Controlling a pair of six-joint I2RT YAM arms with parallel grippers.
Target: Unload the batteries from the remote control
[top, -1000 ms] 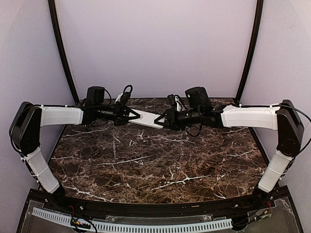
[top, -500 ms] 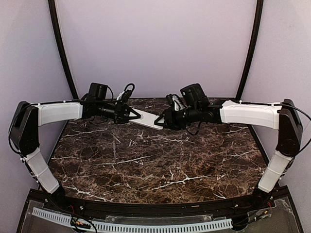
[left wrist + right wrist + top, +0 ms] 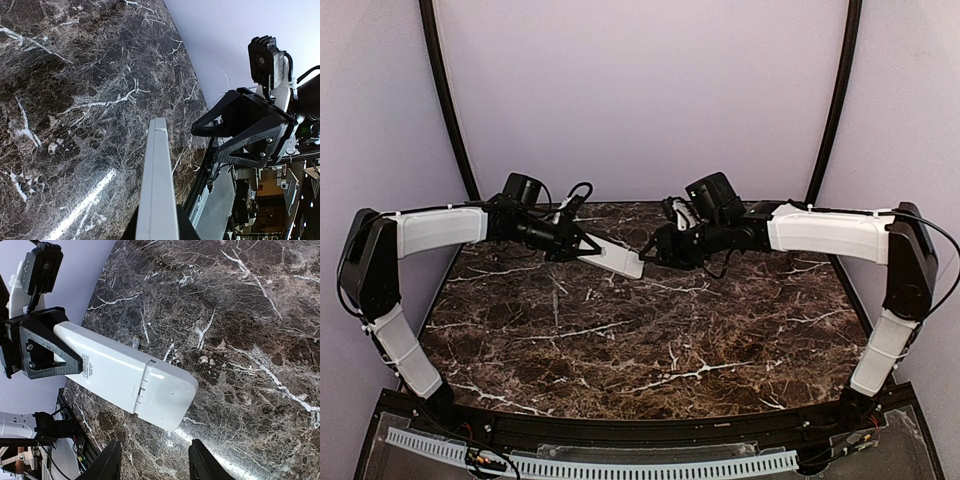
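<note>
The remote control [image 3: 618, 258] is a slim white bar held in the air above the back of the marble table. My left gripper [image 3: 588, 247] is shut on its left end. In the left wrist view the remote [image 3: 157, 180] shows edge-on between my fingers [image 3: 186, 227]. My right gripper [image 3: 655, 252] is open, just off the remote's free end. In the right wrist view the remote [image 3: 125, 372] shows its back, with the battery cover [image 3: 167, 392] closed, and lies beyond my open gripper [image 3: 155, 465]. The batteries are hidden.
The dark marble table [image 3: 640, 340] lies below both arms. Pale walls close the back and sides, with a black post at the left [image 3: 450, 100] and another at the right [image 3: 835, 100]. The table's back edge is just behind the grippers.
The remote's free end has dropped and swung toward the front. My right gripper, which was at that end, now stands open and apart from it. My left gripper still holds the remote.
</note>
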